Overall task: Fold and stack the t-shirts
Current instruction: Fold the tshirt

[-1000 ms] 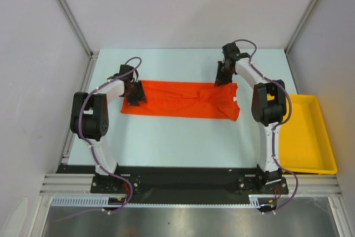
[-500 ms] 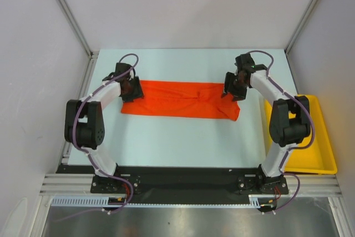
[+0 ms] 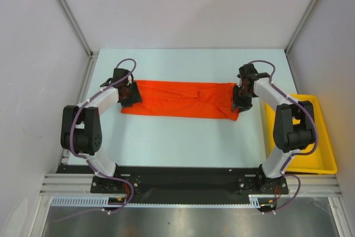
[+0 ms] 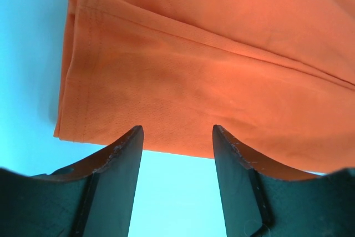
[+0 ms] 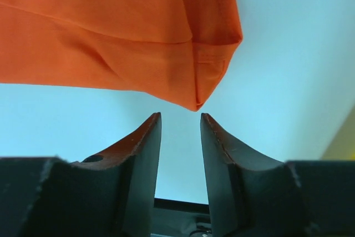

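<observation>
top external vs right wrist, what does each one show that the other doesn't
Only top external: the whole t-shirt laid out as a long folded strip, both arms, the left pincer at its left end, and the yellow tray, at most a yellowish sliver from the wrist. Only right wrist: the layered hems at the shirt's corner up close, and the right pincer open and empty, that corner just ahead of its tips. Both: the orange-red shirt, the pale blue table and the right pincer at the shirt's right end.

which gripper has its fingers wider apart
The left gripper, at the t-shirt's hemmed end; the right gripper, on the yellow tray's side, has its fingers closer together.
</observation>
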`<state>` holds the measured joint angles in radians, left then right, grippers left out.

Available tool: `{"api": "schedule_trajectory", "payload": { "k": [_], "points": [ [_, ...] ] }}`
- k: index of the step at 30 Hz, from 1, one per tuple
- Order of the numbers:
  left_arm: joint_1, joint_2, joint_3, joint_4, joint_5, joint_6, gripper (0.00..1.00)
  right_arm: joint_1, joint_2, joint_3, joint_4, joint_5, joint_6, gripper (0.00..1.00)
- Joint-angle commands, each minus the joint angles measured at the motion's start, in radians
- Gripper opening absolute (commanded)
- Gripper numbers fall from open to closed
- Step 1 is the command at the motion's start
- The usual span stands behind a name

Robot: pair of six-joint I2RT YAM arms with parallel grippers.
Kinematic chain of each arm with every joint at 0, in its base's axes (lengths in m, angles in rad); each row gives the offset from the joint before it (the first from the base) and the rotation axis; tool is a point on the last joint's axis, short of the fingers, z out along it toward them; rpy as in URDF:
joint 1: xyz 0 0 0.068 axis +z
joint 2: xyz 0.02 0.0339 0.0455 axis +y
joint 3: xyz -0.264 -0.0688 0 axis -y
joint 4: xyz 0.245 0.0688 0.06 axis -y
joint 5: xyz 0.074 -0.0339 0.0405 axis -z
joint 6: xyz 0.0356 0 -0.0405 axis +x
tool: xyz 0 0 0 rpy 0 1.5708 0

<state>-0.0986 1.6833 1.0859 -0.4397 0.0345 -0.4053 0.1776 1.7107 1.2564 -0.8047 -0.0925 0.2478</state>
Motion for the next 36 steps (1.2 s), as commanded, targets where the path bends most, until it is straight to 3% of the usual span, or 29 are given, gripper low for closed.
{"api": "schedule_trajectory", "payload": {
  "k": [1,7,18,26,36],
  "points": [
    [0.017,-0.005,0.009,0.035,0.013,-0.033,0.58,-0.015,0.058,0.041,-0.033,0.004,-0.068,0.38],
    [0.059,0.049,0.02,0.055,0.051,-0.098,0.56,-0.018,0.073,0.023,-0.014,-0.01,-0.087,0.28],
    [0.086,0.128,0.043,0.022,0.064,-0.115,0.55,-0.021,0.128,-0.005,0.024,-0.064,-0.061,0.28],
    [0.091,0.156,0.055,0.016,0.056,-0.115,0.55,-0.032,0.152,0.063,-0.008,0.008,-0.054,0.0],
    [0.094,0.173,0.063,0.027,0.059,-0.113,0.55,-0.066,0.181,0.113,-0.017,0.059,-0.044,0.0]
  ]
}}
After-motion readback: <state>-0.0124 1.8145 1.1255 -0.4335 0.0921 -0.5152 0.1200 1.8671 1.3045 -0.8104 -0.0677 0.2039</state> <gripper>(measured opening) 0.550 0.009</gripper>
